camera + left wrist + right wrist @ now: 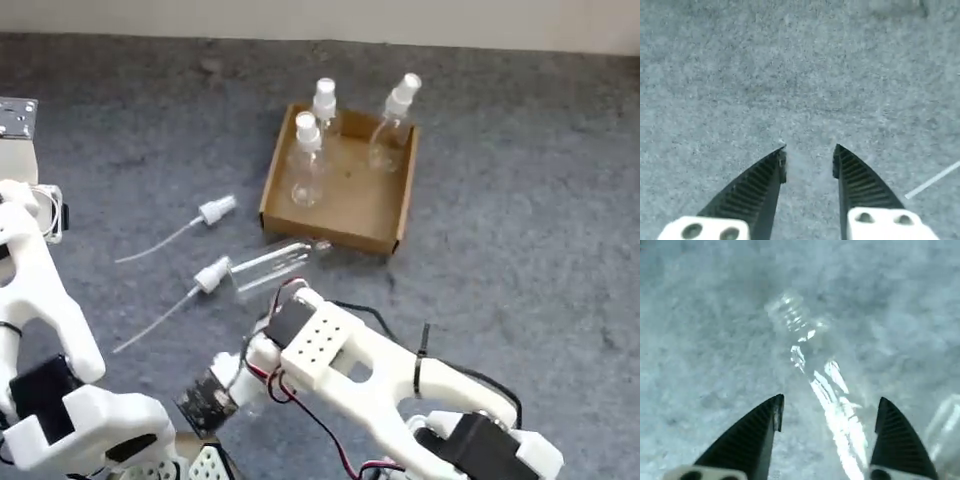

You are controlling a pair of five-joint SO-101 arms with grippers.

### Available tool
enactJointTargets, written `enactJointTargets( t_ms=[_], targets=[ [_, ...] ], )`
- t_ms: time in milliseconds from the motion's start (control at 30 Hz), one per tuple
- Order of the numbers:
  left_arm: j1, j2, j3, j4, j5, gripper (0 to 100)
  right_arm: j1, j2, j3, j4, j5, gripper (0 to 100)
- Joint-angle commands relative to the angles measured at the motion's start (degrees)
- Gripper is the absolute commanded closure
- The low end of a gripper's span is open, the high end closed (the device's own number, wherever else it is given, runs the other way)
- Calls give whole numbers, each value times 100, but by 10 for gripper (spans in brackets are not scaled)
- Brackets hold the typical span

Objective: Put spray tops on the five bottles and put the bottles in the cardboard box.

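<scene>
Three clear bottles with white spray tops stand in the cardboard box (385, 240): one (307, 160), one (325, 105) and one (392, 125). A capless clear bottle (275, 262) lies on the carpet in front of the box. Two loose spray tops with long tubes lie to its left, one (216, 210) farther back and one (212, 275) nearer. My right gripper (830, 400) is open, its fingers on either side of another capless bottle (805, 340) that lies flat. My left gripper (810, 147) is open over bare carpet.
Grey carpet covers the whole work area. A thin white tube (934, 180) lies on the carpet close beside the left gripper. The right arm's white body (320, 345) and its wires stretch across the front centre. A second clear bottle (950, 417) lies near the right gripper.
</scene>
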Motion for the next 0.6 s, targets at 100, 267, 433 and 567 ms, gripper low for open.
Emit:
enactJointTargets(
  t_ms=[100, 267, 433, 567],
  targets=[
    [-4, -48, -277, 70, -70, 883, 101, -136, 66, 57, -202, 795],
    [-13, -57, -277, 70, -70, 883, 207, -136, 75, 66, -1495, 966],
    [-4, -57, -277, 255, -70, 883, 611, -198, 31, 171, -3156, 995],
    [-4, -66, -365, 440, -70, 883, 1376, -277, -224, 769, -3771, 995]
  ],
)
